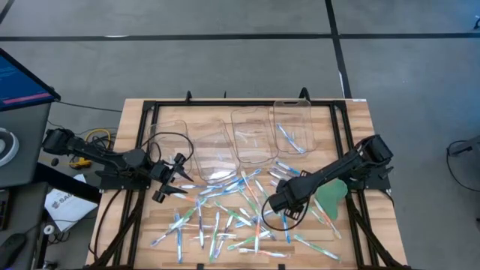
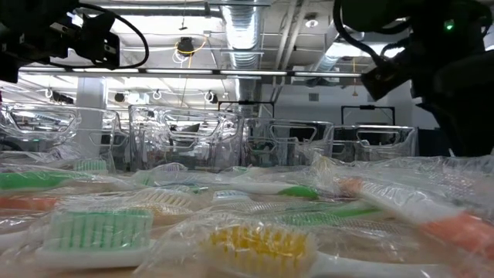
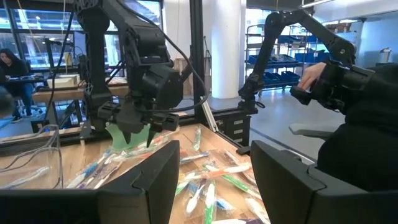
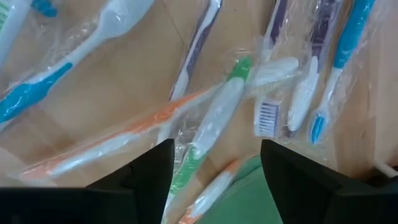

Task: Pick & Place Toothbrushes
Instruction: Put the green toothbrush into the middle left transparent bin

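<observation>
Several wrapped toothbrushes (image 1: 232, 217) lie scattered flat on the wooden table (image 1: 352, 112), white-handled with blue, green, orange or purple accents. My right gripper (image 1: 276, 204) points down over the right part of the pile, open. In its wrist view the fingers (image 4: 146, 177) stand apart above a green-and-white toothbrush (image 4: 214, 118) and an orange one (image 4: 112, 143), touching neither. My left gripper (image 1: 180, 178) hovers open at the pile's left edge, holding nothing (image 3: 214, 180).
Several clear bins (image 1: 253, 135) stand in a row along the far side; the rightmost bin (image 1: 292, 112) holds a blue toothbrush (image 1: 289, 141). A flat green leaf-shaped piece (image 1: 330, 196) lies right of my right gripper. A black frame (image 1: 142, 150) rims the table.
</observation>
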`<state>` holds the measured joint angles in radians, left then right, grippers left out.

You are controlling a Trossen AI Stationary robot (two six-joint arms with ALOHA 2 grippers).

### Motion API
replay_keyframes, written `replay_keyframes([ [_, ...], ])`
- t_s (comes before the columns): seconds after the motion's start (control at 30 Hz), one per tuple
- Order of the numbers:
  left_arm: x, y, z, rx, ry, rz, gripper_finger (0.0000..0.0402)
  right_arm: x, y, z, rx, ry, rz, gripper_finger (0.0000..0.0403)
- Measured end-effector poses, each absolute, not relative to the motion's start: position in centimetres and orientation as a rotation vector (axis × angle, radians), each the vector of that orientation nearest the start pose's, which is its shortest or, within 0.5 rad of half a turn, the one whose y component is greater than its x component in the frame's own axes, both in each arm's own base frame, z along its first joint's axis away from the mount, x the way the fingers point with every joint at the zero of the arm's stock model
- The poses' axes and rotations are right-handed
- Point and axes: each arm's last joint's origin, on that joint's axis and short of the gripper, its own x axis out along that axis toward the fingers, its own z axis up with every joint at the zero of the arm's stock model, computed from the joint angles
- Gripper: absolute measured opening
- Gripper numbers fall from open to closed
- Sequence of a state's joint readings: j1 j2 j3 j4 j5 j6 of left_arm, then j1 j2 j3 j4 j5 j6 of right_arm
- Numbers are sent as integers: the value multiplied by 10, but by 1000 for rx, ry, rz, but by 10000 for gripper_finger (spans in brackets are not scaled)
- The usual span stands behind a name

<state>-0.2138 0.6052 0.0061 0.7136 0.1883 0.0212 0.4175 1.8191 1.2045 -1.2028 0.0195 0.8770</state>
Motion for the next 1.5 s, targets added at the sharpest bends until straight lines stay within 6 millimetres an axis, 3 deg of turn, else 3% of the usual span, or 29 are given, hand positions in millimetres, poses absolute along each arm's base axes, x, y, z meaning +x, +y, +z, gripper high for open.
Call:
replay_keyframes([
  [0.13, 130, -34, 176, 19, -119, -400, 191, 271, 115, 169, 226, 1703, -520, 220],
  [0.43, 130, -34, 176, 19, -118, -400, 191, 254, 105, 136, 279, 1775, -511, 194],
  [0.57, 130, -34, 176, 19, -118, -400, 191, 254, 105, 137, 261, 1780, -485, 155],
  [0.67, 130, -34, 176, 20, -118, -395, 191, 257, 107, 140, 250, 1779, -463, 103],
  [0.83, 131, -33, 176, 23, -119, -362, 191, 266, 110, 158, 246, 1773, -452, 18],
  [1.03, 132, -30, 176, 18, -117, -246, 191, 284, 118, 191, 192, 1662, -457, 43],
  [1.13, 132, -29, 177, 16, -121, -211, 191, 293, 122, 209, 113, 1579, -450, 25],
  [1.33, 130, -27, 188, 67, -243, -151, 191, 323, 134, 244, -105, 1178, -432, 28],
  [1.5, 130, -27, 190, 65, -272, -146, 191, 354, 143, 263, -298, 888, -271, 16],
])
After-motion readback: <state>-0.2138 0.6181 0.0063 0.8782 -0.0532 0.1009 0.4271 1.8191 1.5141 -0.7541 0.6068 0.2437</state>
